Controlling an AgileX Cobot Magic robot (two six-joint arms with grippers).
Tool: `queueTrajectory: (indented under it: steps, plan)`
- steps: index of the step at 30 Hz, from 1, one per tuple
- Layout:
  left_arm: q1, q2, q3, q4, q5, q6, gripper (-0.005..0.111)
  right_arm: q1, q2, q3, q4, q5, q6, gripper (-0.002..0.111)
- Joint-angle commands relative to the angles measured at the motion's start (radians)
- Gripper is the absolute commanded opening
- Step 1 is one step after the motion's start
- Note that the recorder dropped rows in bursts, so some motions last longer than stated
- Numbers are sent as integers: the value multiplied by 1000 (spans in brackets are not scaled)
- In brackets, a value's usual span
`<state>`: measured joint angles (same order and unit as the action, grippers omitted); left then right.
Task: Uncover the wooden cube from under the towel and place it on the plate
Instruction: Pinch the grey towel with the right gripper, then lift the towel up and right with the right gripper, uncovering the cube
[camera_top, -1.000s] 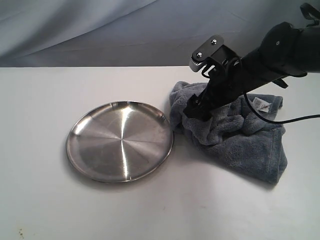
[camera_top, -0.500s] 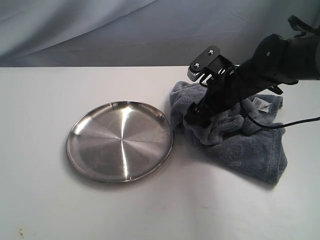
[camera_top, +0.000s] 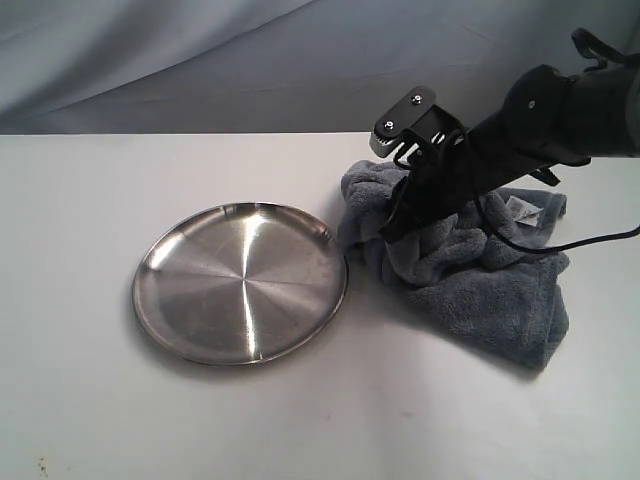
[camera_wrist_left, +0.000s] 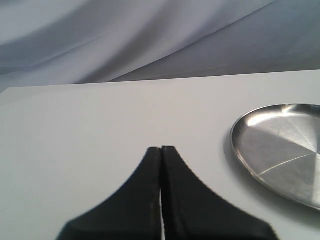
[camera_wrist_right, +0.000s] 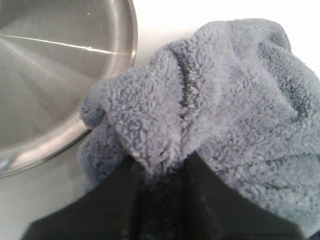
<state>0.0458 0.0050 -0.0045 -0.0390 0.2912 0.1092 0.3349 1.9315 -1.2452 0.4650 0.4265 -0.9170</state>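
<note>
Nearest the exterior camera the white table (camera_top: 100, 420) lay bare, and on it the steel plate (camera_top: 240, 285) held nothing. Just beyond the plate's rim, close beside it and perhaps touching, sat the towel (camera_top: 480, 290), bunched in a heap. Our right gripper (camera_wrist_right: 162, 167) reached down into the plate-side edge of that heap. Its jaws were drawn narrow on a raised fold of terry that bulged up between the fingers. We could not see the wooden cube anywhere and judged that it lay hidden under the cloth. Our left gripper (camera_wrist_left: 161, 150) hovered over bare table short of the plate, jaws pressed together and holding nothing. Behind everything hung a grey-blue backdrop (camera_top: 200, 60). By our reckoning the task had barely begun: the fold was pinched, but the towel was not yet pulled away, and the cube was neither uncovered, grasped nor set on the plate.
</note>
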Motion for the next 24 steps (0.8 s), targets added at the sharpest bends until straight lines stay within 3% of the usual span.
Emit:
queueTrajectory:
  steps: [1,12,24]
  plan:
    - [2,-5,4,-4,-6,0,0,-6,7,11,-12,82,10,0]
    - [2,-5,4,-4,-6,0,0,-6,-175,11,9,205,12,0]
    - [2,-5,4,-4,-6,0,0,-6,-381,11,1,522,16,0]
